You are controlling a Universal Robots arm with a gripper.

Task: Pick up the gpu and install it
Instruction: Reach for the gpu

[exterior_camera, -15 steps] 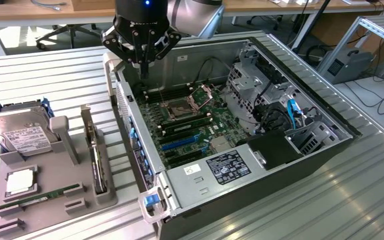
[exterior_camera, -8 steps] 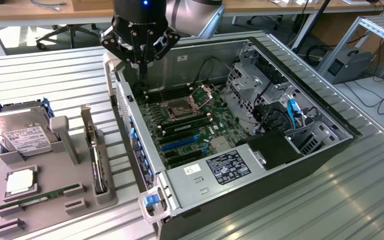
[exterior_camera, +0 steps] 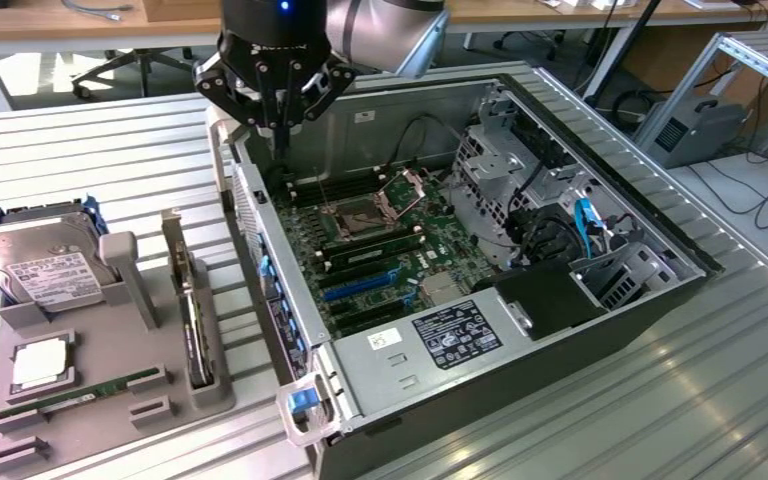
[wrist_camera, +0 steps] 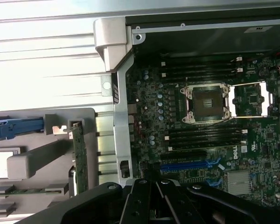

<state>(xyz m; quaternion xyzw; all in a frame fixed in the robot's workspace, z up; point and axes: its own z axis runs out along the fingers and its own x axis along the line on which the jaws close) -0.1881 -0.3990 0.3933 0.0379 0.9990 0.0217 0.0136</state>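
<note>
The gpu (exterior_camera: 193, 318) stands on edge in a slot of the grey holder tray (exterior_camera: 97, 345), at the exterior view's left of the open computer case (exterior_camera: 491, 330). Its silver bracket end points away from the camera. In the wrist view, the gpu (wrist_camera: 79, 161) shows as a green board edge beside the case wall. My gripper (exterior_camera: 279, 150) hangs over the case's far left corner, above the motherboard (exterior_camera: 398, 240). It is shut with nothing between its fingers. It is well apart from the gpu. My gripper (wrist_camera: 151, 184) points down near the blue card slots (wrist_camera: 186, 165).
The tray also holds a silver hard drive (exterior_camera: 37, 265), a CPU chip (exterior_camera: 40, 365) and a thin RAM stick (exterior_camera: 77, 392). Inside the case are the CPU socket (exterior_camera: 357, 215), blue slots (exterior_camera: 357, 287), a drive cage (exterior_camera: 498, 175) and the power supply (exterior_camera: 451, 340). The table is ribbed metal.
</note>
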